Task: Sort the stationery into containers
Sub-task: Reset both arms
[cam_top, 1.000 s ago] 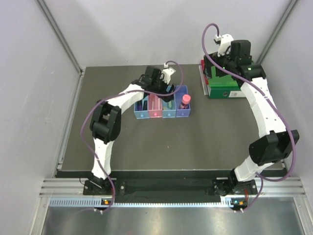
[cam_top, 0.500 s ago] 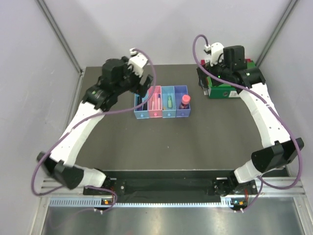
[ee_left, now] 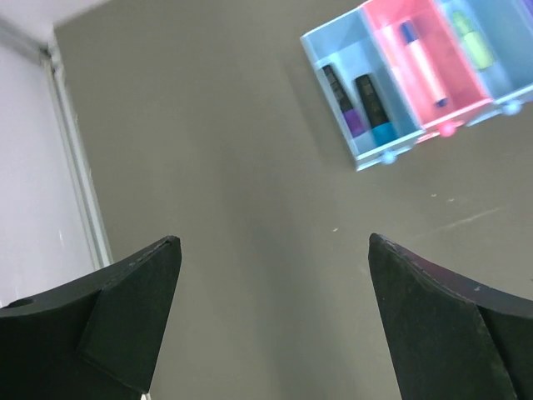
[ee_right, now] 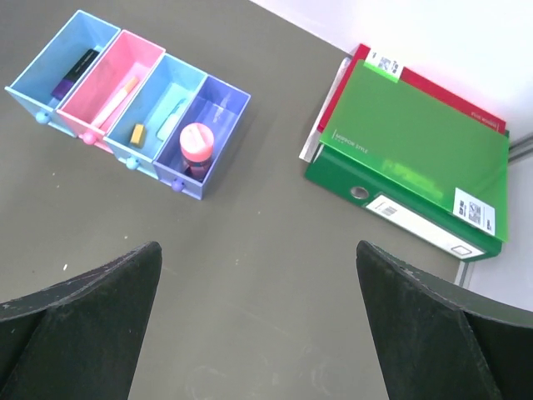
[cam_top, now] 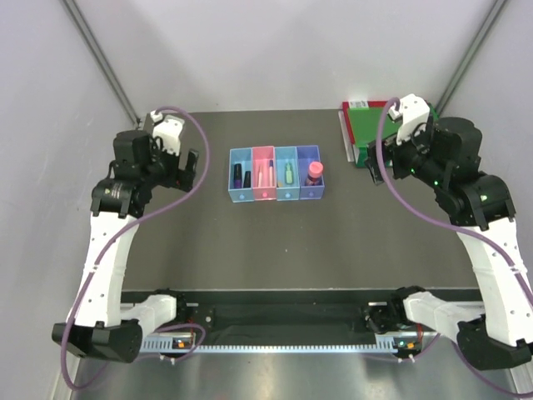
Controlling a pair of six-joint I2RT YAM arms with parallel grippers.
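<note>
The containers (cam_top: 276,197) are a joined row of four boxes at the table's middle back. The left blue box (ee_left: 343,40) holds a purple-black marker (ee_left: 342,100) and a dark blue marker (ee_left: 373,108). The pink box (ee_right: 125,57) holds a thin white pen (ee_left: 420,62). The third box (ee_right: 185,77) holds a green highlighter (ee_left: 473,40). The purple box (ee_right: 226,104) holds a pink-capped piece (ee_right: 197,143). My left gripper (ee_left: 275,242) is open and empty, left of the row (cam_top: 188,167). My right gripper (ee_right: 258,246) is open and empty, right of the row (cam_top: 375,164).
A large green binder (ee_right: 416,142) lies on a red folder (ee_right: 433,87) at the back right corner, partly behind my right arm in the top view (cam_top: 366,125). A metal rail (ee_left: 75,167) and white walls bound the dark table (cam_top: 275,242).
My left arm has swung left, away from the boxes. My right arm has drawn back from above the binder toward the near right. Both grippers are empty.
</note>
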